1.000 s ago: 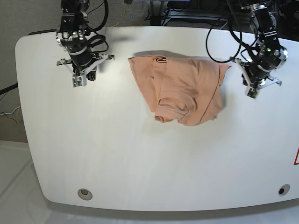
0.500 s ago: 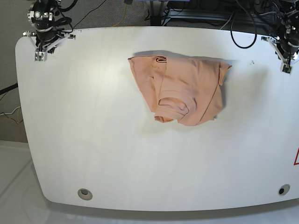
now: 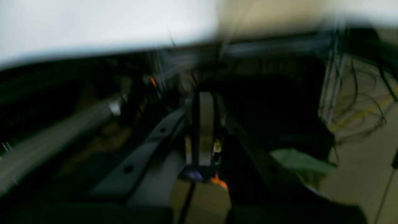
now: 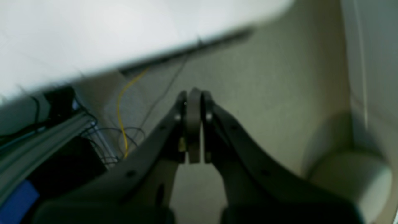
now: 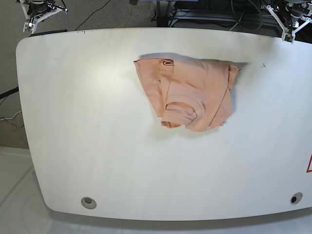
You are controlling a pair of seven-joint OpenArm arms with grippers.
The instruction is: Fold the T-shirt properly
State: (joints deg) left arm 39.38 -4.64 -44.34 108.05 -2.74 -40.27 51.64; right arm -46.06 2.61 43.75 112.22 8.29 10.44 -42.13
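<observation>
Between the two claws, well forward of both and toward the middle of the worktop [image 5: 97,146], the T-shirt [image 5: 192,95] lies in a loosely bunched salmon heap, not flat and not squared. Its longer spread runs across the worktop from one claw's side to the other's, with the dark-edged folded hem at the back edge and a rolled lump of fabric at the front edge.

The left claw [image 5: 291,17] sits off the back corner on the base view's right; the shirt lies diagonally inward and forward from it, and its near sleeve-side edge is the closer part. The right claw [image 5: 39,12] hangs off the opposite back corner, and a wide stretch of bare worktop separates it from the shirt, so the left arm is judged the nearer one.

Both claws are clenched with nothing in them: in each wrist view the left claw [image 3: 202,130] and right claw [image 4: 193,124] show jaws pressed together over the floor behind the worktop, though the left view is badly blurred.
</observation>
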